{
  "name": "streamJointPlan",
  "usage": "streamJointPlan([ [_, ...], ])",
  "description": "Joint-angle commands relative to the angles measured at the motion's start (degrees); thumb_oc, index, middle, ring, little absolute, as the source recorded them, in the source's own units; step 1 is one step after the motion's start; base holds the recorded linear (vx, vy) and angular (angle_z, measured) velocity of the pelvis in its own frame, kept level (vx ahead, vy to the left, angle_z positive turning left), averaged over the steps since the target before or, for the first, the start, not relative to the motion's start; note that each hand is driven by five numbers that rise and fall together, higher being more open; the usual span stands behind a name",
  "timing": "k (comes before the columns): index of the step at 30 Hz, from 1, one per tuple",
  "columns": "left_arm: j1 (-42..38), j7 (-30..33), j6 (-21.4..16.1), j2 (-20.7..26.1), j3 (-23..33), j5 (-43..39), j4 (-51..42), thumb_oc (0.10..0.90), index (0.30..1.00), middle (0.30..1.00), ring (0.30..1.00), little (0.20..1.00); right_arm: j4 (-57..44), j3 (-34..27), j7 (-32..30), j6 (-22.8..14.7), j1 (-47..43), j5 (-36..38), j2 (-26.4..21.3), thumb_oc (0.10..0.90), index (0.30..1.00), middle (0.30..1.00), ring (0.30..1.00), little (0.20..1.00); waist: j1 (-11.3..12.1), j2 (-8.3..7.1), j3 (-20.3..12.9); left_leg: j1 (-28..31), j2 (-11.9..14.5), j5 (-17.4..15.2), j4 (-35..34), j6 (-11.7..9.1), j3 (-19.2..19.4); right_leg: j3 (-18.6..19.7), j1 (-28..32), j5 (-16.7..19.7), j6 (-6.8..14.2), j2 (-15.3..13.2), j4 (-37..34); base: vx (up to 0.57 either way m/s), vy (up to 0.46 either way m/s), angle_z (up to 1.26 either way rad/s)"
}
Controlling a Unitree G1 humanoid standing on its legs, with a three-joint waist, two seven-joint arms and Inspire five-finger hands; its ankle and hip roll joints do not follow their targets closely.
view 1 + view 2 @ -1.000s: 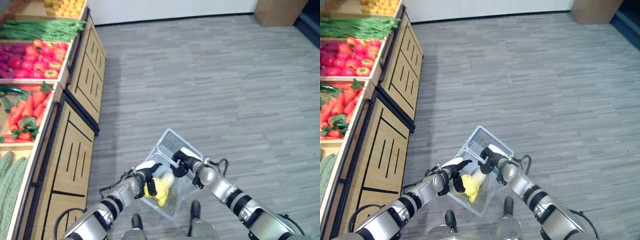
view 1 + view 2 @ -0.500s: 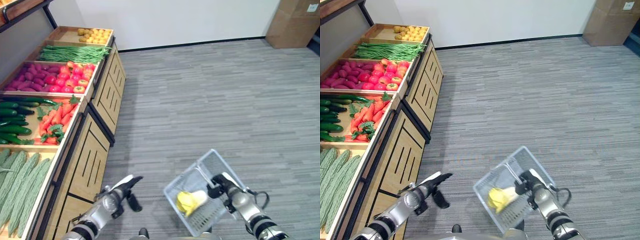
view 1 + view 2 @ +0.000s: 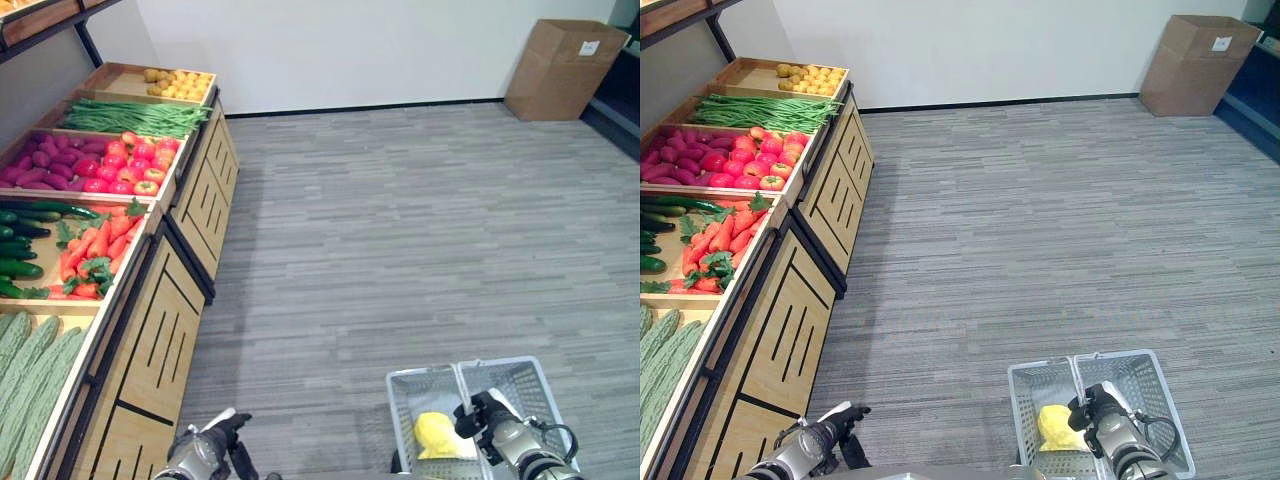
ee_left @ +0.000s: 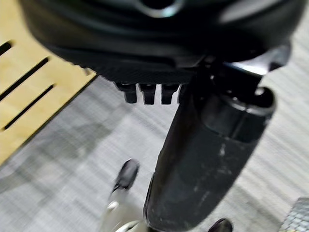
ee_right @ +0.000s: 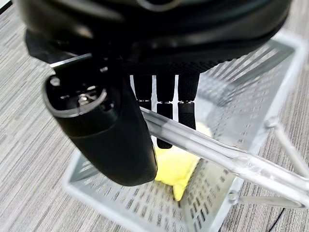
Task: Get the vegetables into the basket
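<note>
The right robot hand [image 3: 486, 423] comes in low from the right with its fingers [image 5: 164, 114] curled round a clear handle [image 5: 227, 157], while the left robot hand [image 3: 213, 447] hangs low at the left, fingers open, holding nothing.

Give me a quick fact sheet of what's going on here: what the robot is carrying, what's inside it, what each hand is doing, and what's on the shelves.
carried item: basket, pale grey mesh
held by: right hand, fingers curled round the basket's clear handle
inside basket: one yellow vegetable
left hand: low beside the wooden stand, holding nothing, fingers open
on the stand: cucumbers, carrots, tomatoes, green beans
also in view: cardboard box by the far wall
</note>
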Motion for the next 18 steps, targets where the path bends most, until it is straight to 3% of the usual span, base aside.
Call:
streamJointPlan([
  [1,-4.0,4.8,0.3,0.8,3.4,-1.4,5.5,0.9,1.0,1.0,1.0,1.0,2.8,-0.3,-1.6,-2.2,-3.3,2.3,-0.1,0.4,0.3,0.3,0.3,0.3,0.2,-1.47,0.6,-2.0,-2.2,-2.7,0.5,1.0,-3.3,-2.5,1.3,-4.2,2.9,-2.2,1.3,0.0,0.0,0.0],
  [7,-2.1,8.5,1.3,-1.6,11.5,-9.0,11.1,0.9,1.0,1.0,1.0,1.0,7.8,-3.0,-2.0,-3.1,0.3,9.0,4.9,0.4,0.3,0.3,0.3,0.3,0.2,-2.07,0.4,-1.8,-2.1,-2.6,0.2,0.9,-3.6,-3.2,2.3,-4.6,2.6,-2.1,1.1,0.0,0.0,0.0],
  [18,-0.9,8.6,0.2,-3.6,11.7,-11.7,11.2,0.9,1.0,1.0,1.0,1.0,9.8,-1.7,-1.1,-4.0,2.3,10.3,7.9,0.4,0.3,0.3,0.3,0.3,0.4,-2.73,0.4,-1.9,-2.4,-2.5,0.1,0.9,-4.0,-3.8,2.8,-4.7,2.6,-2.3,1.1,0.0,-0.003,0.02],
])
